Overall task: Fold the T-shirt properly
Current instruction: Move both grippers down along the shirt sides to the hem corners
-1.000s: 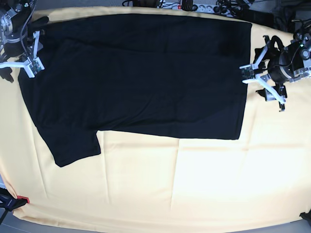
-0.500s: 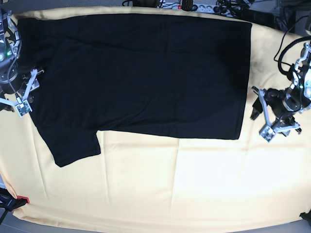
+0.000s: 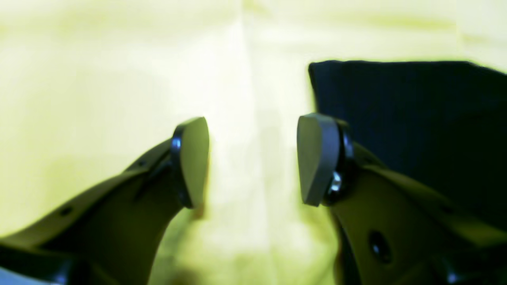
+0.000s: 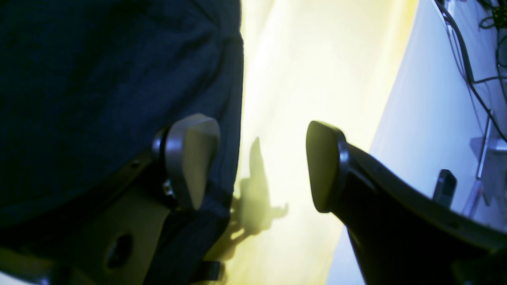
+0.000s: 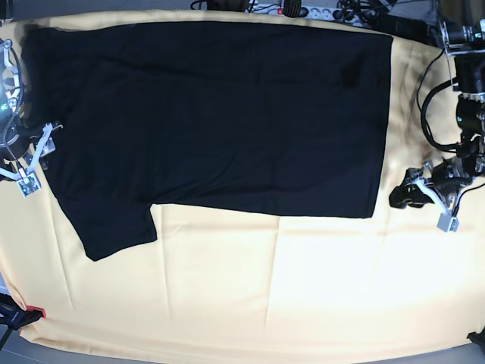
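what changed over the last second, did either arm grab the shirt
No grab. Both open grippers slid toward the near edge alongside the T-shirt: the left gripper dropped from mid-hem to beside the hem's lower corner, the right gripper from the collar end toward the sleeve. The shirt lies as before on the yellow cloth.

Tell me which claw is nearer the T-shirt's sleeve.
Right. The right claw hangs open beside the sleeve end of the T-shirt; the left claw, also open, sits past the opposite hem.
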`<control>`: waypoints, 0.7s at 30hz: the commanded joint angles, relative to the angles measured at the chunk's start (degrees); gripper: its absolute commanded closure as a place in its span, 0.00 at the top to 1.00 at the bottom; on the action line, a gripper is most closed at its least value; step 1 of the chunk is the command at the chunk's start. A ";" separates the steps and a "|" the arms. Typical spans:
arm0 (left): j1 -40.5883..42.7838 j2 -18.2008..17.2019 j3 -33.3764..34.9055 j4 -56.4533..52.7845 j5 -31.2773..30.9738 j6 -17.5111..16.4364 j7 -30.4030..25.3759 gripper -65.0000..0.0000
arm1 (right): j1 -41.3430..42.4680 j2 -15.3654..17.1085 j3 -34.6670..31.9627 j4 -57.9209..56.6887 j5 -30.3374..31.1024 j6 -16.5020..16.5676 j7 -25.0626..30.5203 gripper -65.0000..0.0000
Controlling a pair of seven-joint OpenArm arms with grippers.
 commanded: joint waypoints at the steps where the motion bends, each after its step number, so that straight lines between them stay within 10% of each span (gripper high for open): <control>1: -2.71 -0.35 -0.35 -0.46 -1.44 -0.39 -0.92 0.55 | 0.74 1.38 0.70 0.59 -0.46 -0.46 0.87 0.62; 17: -9.05 6.95 11.26 -8.44 -5.29 -1.64 8.61 0.54 | 0.76 1.11 0.70 0.59 -0.48 -0.50 1.36 0.62; 21: -9.20 6.14 11.21 -8.44 -5.46 -0.52 7.91 0.10 | 0.76 -1.44 0.70 0.37 -0.46 -0.46 4.17 0.62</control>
